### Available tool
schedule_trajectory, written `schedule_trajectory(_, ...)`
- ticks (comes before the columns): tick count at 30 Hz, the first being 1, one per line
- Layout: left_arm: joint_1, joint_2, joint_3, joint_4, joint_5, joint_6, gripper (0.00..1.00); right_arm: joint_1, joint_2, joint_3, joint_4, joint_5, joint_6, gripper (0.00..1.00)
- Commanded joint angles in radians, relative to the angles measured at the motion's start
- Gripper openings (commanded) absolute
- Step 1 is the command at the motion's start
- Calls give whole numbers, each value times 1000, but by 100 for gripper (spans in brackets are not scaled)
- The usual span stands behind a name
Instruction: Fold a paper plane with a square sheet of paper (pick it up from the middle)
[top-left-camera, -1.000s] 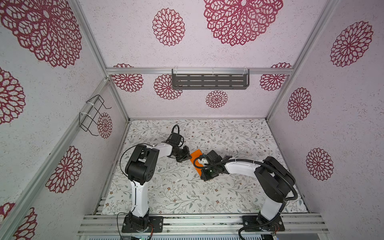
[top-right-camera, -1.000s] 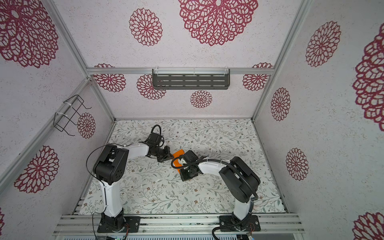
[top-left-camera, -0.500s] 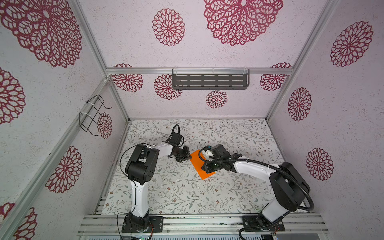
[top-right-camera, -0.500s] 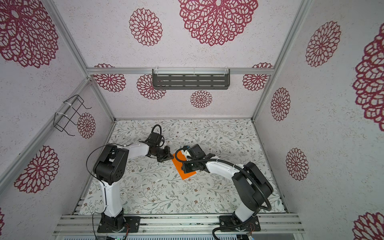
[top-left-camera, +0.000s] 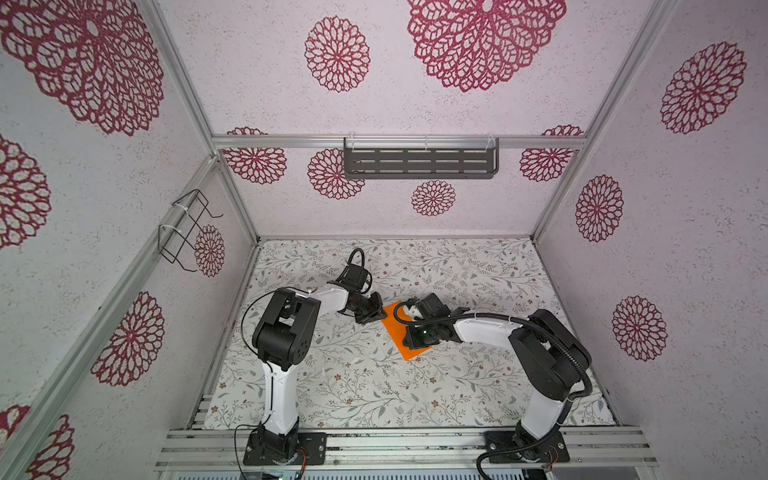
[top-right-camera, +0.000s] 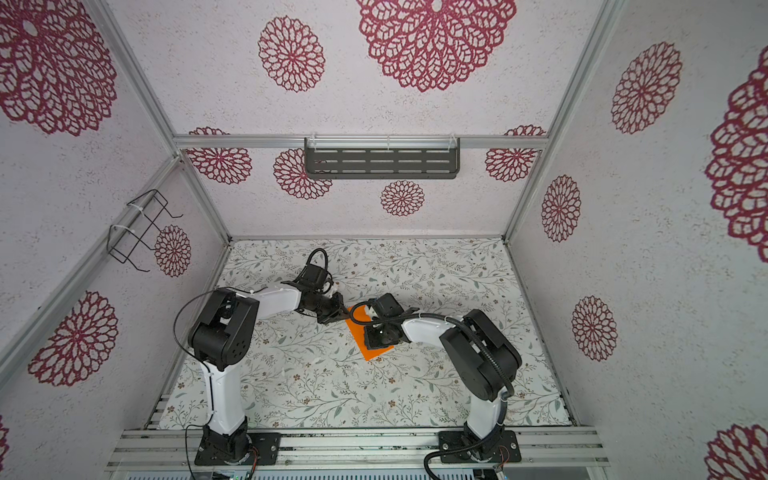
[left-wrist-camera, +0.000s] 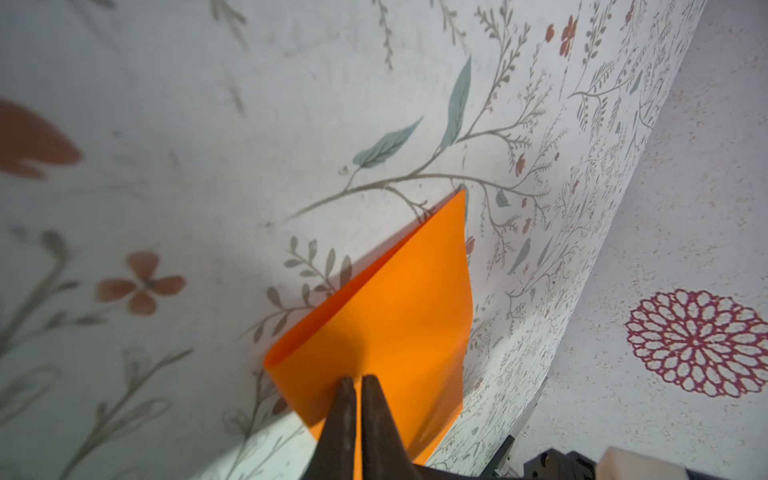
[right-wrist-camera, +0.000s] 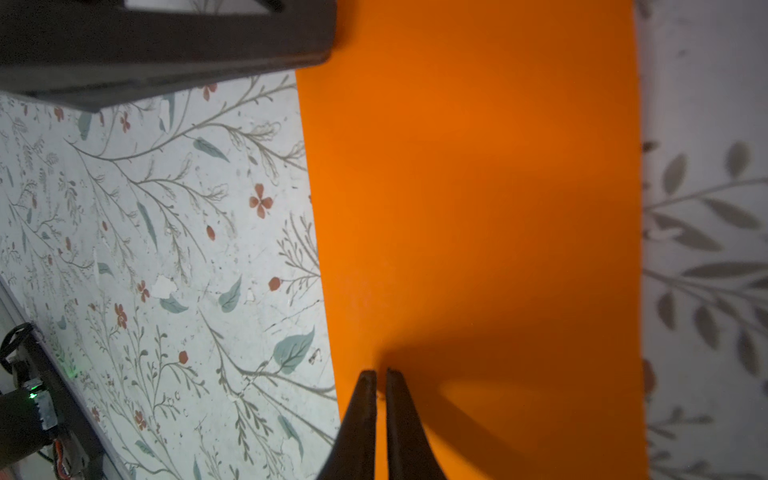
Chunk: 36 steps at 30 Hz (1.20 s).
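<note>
The square sheet of paper (top-left-camera: 410, 351) (top-right-camera: 371, 354) is bright orange and lies folded over on itself in the middle of the floral mat. My left gripper (top-left-camera: 380, 318) (top-right-camera: 343, 318) rests at its far left end. In the left wrist view its tips (left-wrist-camera: 357, 379) stand nearly together on the paper (left-wrist-camera: 395, 299), whose folded edge bulges up. My right gripper (top-left-camera: 409, 343) (top-right-camera: 372, 345) hovers over the sheet's middle. In the right wrist view the gripper (right-wrist-camera: 381, 372) is shut just inside the long edge of the paper (right-wrist-camera: 478, 187). No paper plane shows.
The floral mat (top-left-camera: 374, 386) covers the table, and aluminium rails (top-left-camera: 399, 449) run along the front. A grey slotted shelf (top-left-camera: 419, 163) hangs on the back wall and a wire basket (top-left-camera: 185, 230) on the left wall. The left arm's dark body (right-wrist-camera: 166, 41) crosses the right wrist view.
My right gripper ran along the paper toward the back, then came forward again over its middle. The left gripper stayed at the paper's far end.
</note>
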Motion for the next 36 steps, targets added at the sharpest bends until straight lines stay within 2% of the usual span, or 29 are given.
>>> schedule_trajectory(1,-6,-30,-9,-38,-1,60,10,-9,10,22,-21,14,23,12)
schedule_trajectory(11,-9,-61,-72,46,32,139,13,-11,44,32,-58,31,40,12)
schedule_trajectory(17,-37,-69,-72,15,19,174,13,-11,59,35,-70,32,53,12)
schedule_trajectory(21,-48,-60,-60,-47,-21,208,10,-12,62,34,-71,31,56,12)
schedule_trajectory(36,-48,3,112,-326,-295,351,5,-12,68,30,-78,43,62,12)
